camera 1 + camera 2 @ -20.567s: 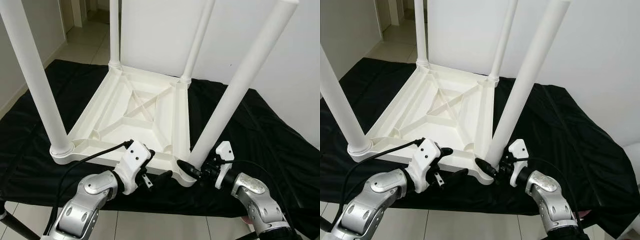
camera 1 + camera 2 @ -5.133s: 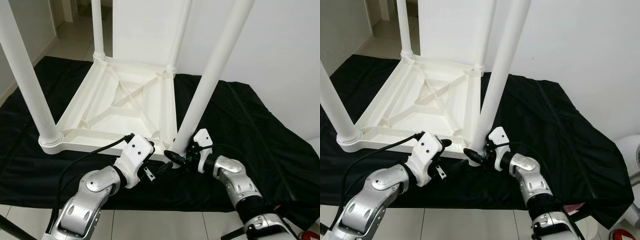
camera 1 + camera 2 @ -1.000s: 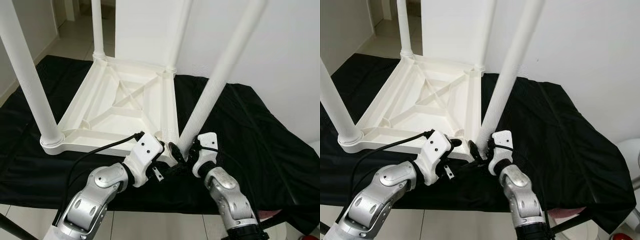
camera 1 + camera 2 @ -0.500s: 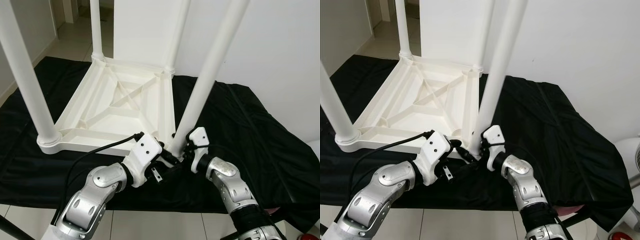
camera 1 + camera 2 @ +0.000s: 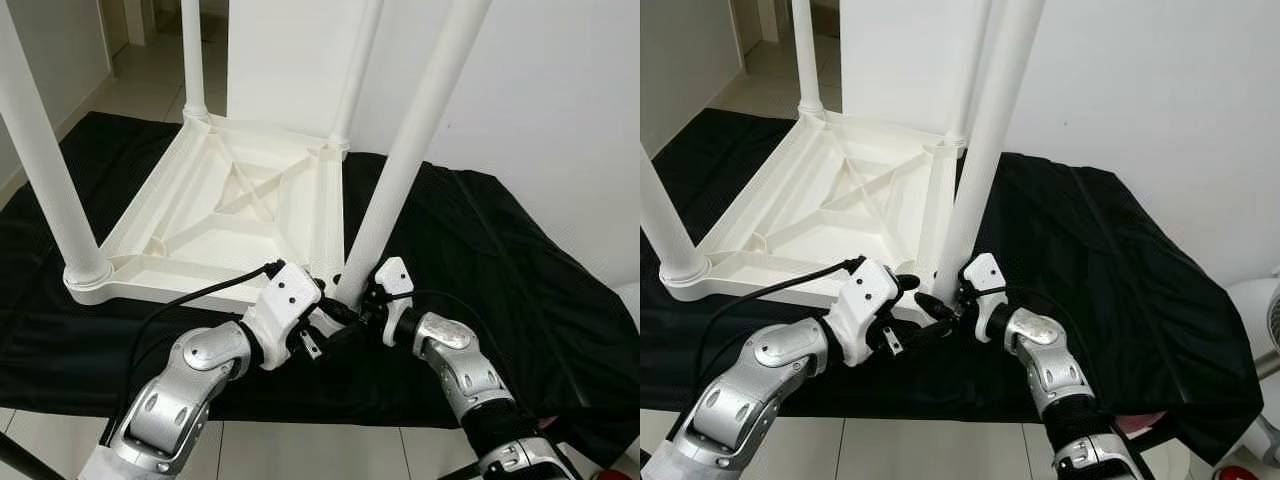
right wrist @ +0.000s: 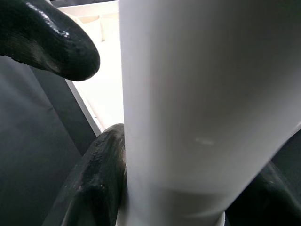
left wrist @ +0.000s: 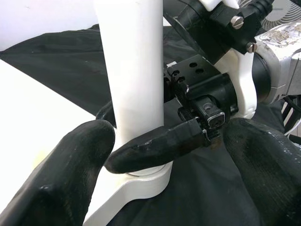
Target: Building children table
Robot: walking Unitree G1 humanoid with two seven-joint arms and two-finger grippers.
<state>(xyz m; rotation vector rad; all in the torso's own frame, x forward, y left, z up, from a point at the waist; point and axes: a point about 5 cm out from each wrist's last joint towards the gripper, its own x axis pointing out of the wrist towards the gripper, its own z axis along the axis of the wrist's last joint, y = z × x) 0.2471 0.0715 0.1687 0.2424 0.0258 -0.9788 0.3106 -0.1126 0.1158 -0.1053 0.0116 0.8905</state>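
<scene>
Since half a second before, both grippers had kept their station at the near-right corner; I logged only a slight shift of the head camera, nothing on the cloth having changed place.

Item one: white plastic children's table [image 5: 235,215], lying upside down on a black cloth [image 5: 500,260], ribbed underside facing up, four white legs pointing upward. Cloth draped over a low platform, pale tiled floor [image 5: 150,75] beyond, white wall [image 5: 560,110] to the right.

Item two: near-right leg [image 5: 405,170], seated in its corner socket and leaning a little to the right toward its top.

Item three: right gripper [image 5: 350,312], at the foot of that leg. In its wrist view I saw one black finger [image 6: 96,183] against one side of the leg and the other at the opposite side, so the jaws were clenched around the leg's base.

Item four: left gripper [image 5: 325,330], just beside the same corner (nearly touching the right gripper). In its wrist view I saw its two fingers [image 7: 61,181] spread wide, grasping nothing, with the leg's socket and one finger of the right gripper between them.

Item five: near-left leg [image 5: 45,150], upright in its socket, well apart from both grippers. Two far legs stood at the back corners.
</scene>
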